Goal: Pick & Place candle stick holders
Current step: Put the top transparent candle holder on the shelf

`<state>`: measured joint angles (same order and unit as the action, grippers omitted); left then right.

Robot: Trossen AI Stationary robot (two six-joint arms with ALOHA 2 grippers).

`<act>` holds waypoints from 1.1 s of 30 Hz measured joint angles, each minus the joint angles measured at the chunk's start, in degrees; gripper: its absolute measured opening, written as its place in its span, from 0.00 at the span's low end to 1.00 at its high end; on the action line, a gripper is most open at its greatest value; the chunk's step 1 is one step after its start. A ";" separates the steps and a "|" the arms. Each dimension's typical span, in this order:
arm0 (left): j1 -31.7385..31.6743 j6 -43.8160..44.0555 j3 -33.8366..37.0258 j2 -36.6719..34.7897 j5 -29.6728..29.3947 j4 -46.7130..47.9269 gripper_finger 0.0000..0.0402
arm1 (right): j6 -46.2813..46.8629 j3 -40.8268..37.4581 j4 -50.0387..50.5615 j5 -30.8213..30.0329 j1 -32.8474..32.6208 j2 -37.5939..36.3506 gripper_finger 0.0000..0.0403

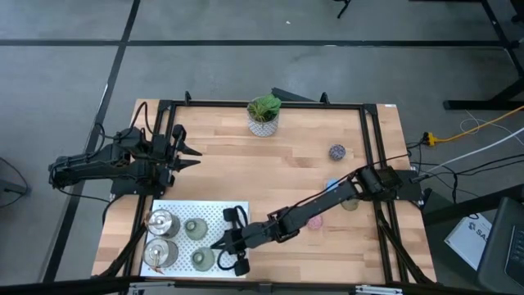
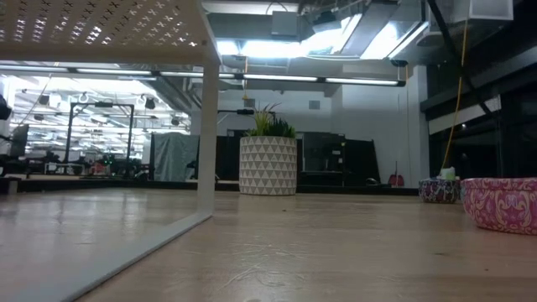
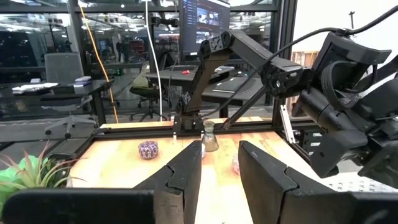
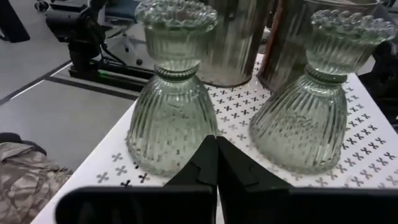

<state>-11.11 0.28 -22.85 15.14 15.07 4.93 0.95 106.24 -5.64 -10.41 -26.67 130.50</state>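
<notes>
Left arm: waiting at the left edge of the high view, its left claw (image 1: 190,154) hanging above the desk (image 1: 278,156) with fingers parted to a moderate gap and nothing between them; probably parked out of the working lane.

White perforated tray: sitting at lower left (image 1: 214,211), serving as the collection spot. Two silver holders (image 1: 161,223) are standing along its left side, two olive-grey holders (image 1: 195,229) to their right, in a tidy two-by-two block, which reads as deliberate placement.

Right claw: hovering at the tray's right edge (image 1: 232,243), lower centre, fingers (image 4: 205,163) pressed together with nothing held. The right wrist view is looking straight at the two olive-grey holders, both upright on the tray and clear of the fingertips.

Judgement: a drop-off looks finished; four holders look placed, the rest waiting.

Plant in white pot: standing at top centre (image 1: 263,115), not part of the job.

Loose holders: speckled purple holder (image 1: 336,152) sitting alone at upper right; blue holder (image 1: 332,185), pink holder (image 1: 314,221) and third olive-grey holder (image 1: 350,204) clustering right of centre, partly under the right arm, so their exact spacing is hard to read.
</notes>
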 joint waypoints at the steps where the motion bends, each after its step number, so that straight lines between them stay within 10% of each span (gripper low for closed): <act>1: 0.00 0.00 0.00 0.00 0.00 -0.02 0.25 | 0.00 0.00 0.75 0.00 0.00 0.00 0.00; 10: 0.02 0.01 0.00 0.00 0.00 0.00 0.25 | 2.73 0.11 11.62 3.56 -1.47 -3.54 0.00; 33: 0.00 0.01 0.00 0.01 0.00 0.01 0.25 | -0.24 2.87 -4.38 6.17 -1.63 3.20 0.00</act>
<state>-11.11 0.30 -22.85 15.15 15.07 4.94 0.71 109.11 -10.02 -4.24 -28.30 133.70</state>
